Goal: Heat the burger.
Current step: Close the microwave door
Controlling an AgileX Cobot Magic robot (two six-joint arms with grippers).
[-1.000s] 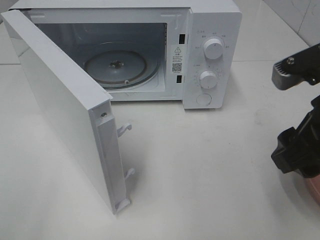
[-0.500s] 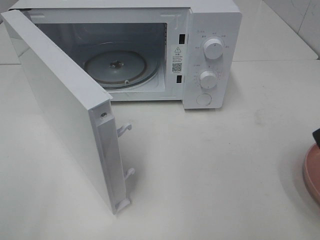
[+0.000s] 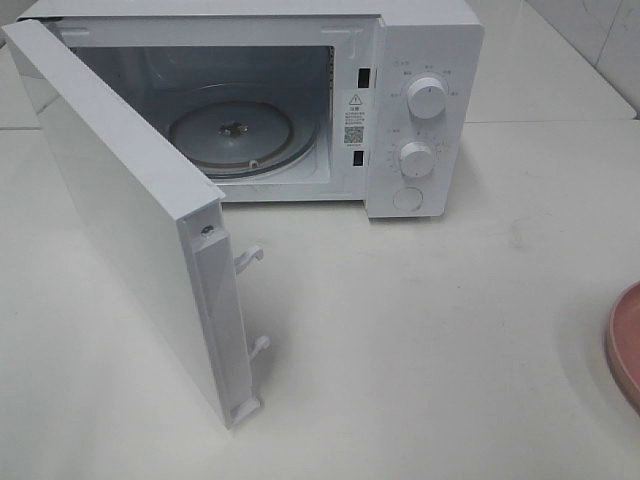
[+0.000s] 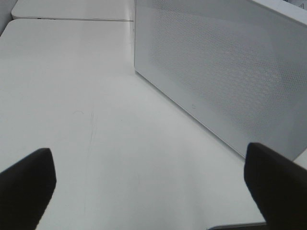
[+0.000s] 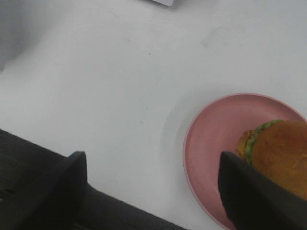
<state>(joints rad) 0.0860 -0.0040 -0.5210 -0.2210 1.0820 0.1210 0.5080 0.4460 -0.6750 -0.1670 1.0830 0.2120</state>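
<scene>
The burger [image 5: 280,153], with an orange-brown bun and a green leaf at its edge, sits on a pink plate [image 5: 211,139] in the right wrist view. My right gripper [image 5: 153,191] hangs open above the table beside the plate, one dark finger [image 5: 249,196] overlapping the burger's near side. Nothing is held between the fingers. In the high view only the plate's rim [image 3: 625,345] shows at the right edge; the burger and both arms are outside that view. My left gripper [image 4: 153,191] is open over bare table, facing the microwave door's outer face [image 4: 216,72].
The white microwave [image 3: 420,60] stands at the back with its door [image 3: 120,220] swung wide toward the front left. Its glass turntable [image 3: 235,135] holds nothing. Two knobs and a button are on its right panel. The white tabletop [image 3: 430,330] lies between microwave and plate.
The right arm has pulled out of the high view to the right, uncovering the pink plate's rim. The microwave and its door have not moved.
</scene>
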